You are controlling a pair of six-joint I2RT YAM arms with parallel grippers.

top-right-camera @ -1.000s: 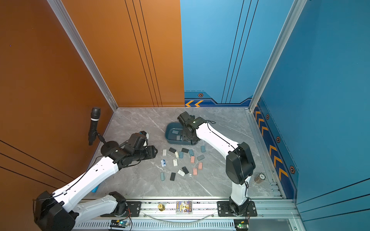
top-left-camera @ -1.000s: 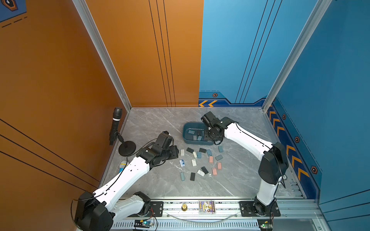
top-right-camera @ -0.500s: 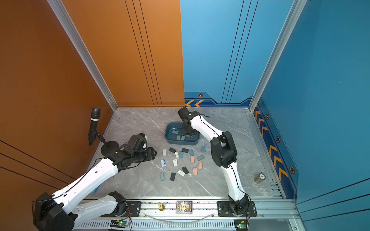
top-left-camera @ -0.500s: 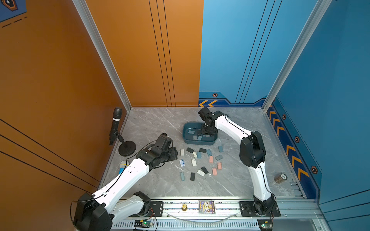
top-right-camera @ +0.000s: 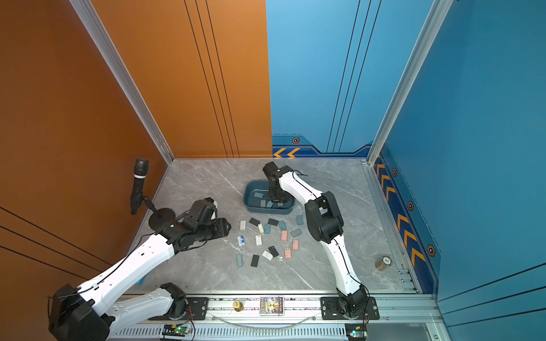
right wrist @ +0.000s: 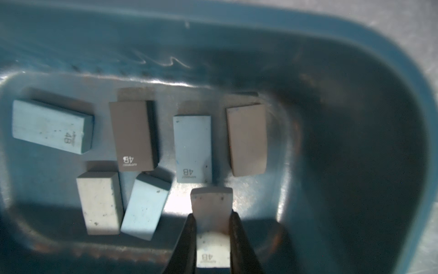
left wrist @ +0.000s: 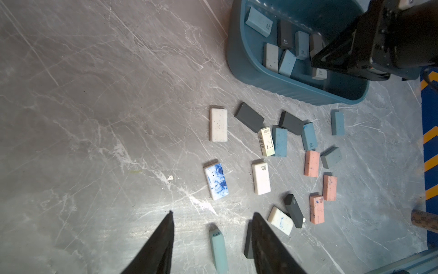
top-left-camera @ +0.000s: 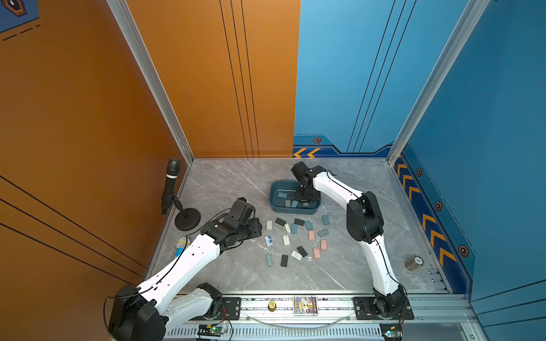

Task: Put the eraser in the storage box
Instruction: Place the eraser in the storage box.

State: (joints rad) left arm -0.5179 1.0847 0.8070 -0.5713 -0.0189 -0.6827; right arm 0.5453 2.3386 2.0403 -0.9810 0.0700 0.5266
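My right gripper (right wrist: 212, 217) hung inside the storage box (right wrist: 355, 147). Its jaws were clamped on the long sides of a pale grey eraser (right wrist: 211, 201) stamped 4B. The eraser was held roughly level in the box, just beside the six erasers (right wrist: 193, 148) already lying there. I could not tell whether it touched the floor. I judged the step in hand to be the release, and I wanted it gentle. That meant parting the jaws only a little while low, so the block would settle flat instead of bouncing onto its neighbours. It also meant favouring the bare end of the floor over the crowded end. The near wall looked close behind the fingers, so I planned a straight lift out before any sideways swing, or the rim might catch and drag the light tub across the table (top-left-camera: 236, 183). My left gripper (left wrist: 212, 213) hovered over the table with its jaws apart and nothing between them. It was near a teal eraser (left wrist: 219, 249) among the loose erasers (left wrist: 260, 178). I meant to hold that arm clear of the box until the right one was out.
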